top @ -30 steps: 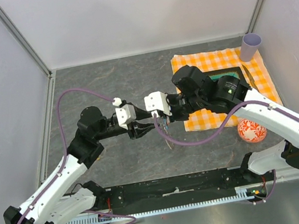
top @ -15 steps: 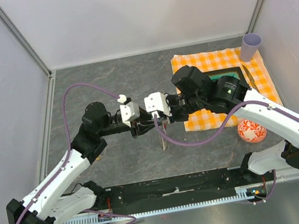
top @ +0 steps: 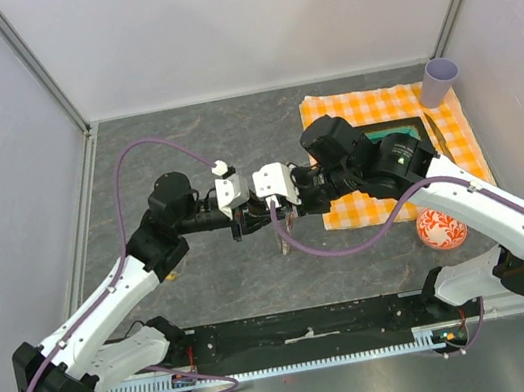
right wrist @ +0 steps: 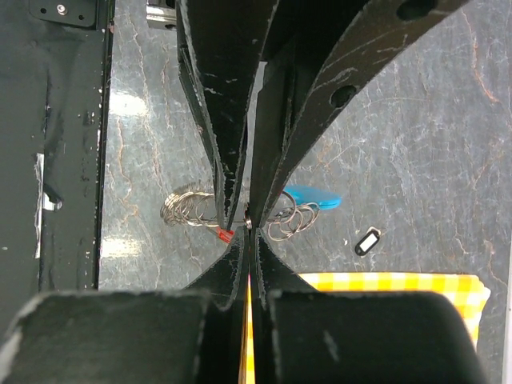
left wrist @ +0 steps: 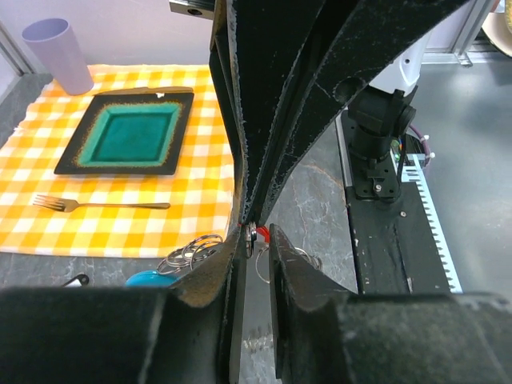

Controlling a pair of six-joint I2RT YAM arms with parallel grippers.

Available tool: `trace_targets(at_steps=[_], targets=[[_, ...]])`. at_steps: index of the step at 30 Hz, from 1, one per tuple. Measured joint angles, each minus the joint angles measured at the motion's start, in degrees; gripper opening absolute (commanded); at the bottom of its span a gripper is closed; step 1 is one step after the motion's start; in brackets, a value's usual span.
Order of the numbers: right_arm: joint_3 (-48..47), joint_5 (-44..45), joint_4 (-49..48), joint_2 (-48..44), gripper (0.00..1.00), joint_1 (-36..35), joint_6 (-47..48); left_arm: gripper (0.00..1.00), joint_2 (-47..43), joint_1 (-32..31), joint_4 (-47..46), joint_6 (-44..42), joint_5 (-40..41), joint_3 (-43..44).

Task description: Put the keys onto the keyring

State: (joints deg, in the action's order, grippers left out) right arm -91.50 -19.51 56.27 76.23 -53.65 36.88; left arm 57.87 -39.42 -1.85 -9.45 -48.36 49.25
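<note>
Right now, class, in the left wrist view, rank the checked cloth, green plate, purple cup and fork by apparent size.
1. checked cloth
2. green plate
3-4. purple cup and fork: unsure; the fork is longer but far thinner, and the cup stands farther off.

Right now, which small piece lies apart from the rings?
The black-and-white fob, alone on the table; the red key and the blue piece both sit right against the rings.
</note>
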Motion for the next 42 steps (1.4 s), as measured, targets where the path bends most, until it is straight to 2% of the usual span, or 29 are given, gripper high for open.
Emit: trace_targets(at_steps=[2, 5, 6, 14, 15, 16, 18, 19, 22, 30, 42], targets=[[0.1, 0.0, 0.0, 0.0, 0.00, 0.0, 0.0, 0.20, 0.4, -0.1, 0.9, 0.0, 0.0, 0.6], [0.1, 0.0, 0.0, 0.0, 0.00, 0.0, 0.0, 0.11, 0.8, -0.1, 2.0, -0.1, 0.0, 1.2], [0.2, 0.0, 0.0, 0.0, 0.00, 0.0, 0.0, 0.02, 0.9, -0.1, 2.4, -0.2, -0.1, 1.4], [1.2, 0.2, -1.0, -0.5, 0.02, 0.0, -0.2, 0.02, 0.9, -0.2, 3.5, -0.7, 0.2, 1.6], [1.8, 0.4, -1.7, -0.8, 0.04, 0.0, -0.3, 0.02, 0.8, -0.2, 3.5, -0.7, 0.5, 1.6], [2.9, 1.0, -3.0, -1.4, 0.12, 0.0, -1.0, 0.02, 0.6, -0.2, 3.4, -0.7, 1.0, 1.5], [4.7, 1.9, -5.6, -2.8, 0.20, 0.0, -2.3, 0.02, -0.4, -0.3, 2.3, -0.6, 2.8, 0.6], [6.2, 2.7, -7.6, -4.0, 0.28, -0.2, -3.1, 0.02, -1.2, -0.4, 1.2, -0.5, 3.9, -0.2], [10.3, 5.4, -12.9, -8.1, 0.34, -0.1, -5.8, 0.02, -3.9, -0.5, -1.4, 0.4, 7.2, -3.1], [21.6, 8.2, -25.1, -18.9, 0.35, 0.1, -12.1, 0.02, -6.5, -0.5, -11.0, 5.1, 11.7, -9.9], [30.8, 7.5, -37.1, -18.9, 0.37, 0.1, -18.5, 0.02, -6.7, -0.5, -23.7, 11.2, 13.9, -13.1]])
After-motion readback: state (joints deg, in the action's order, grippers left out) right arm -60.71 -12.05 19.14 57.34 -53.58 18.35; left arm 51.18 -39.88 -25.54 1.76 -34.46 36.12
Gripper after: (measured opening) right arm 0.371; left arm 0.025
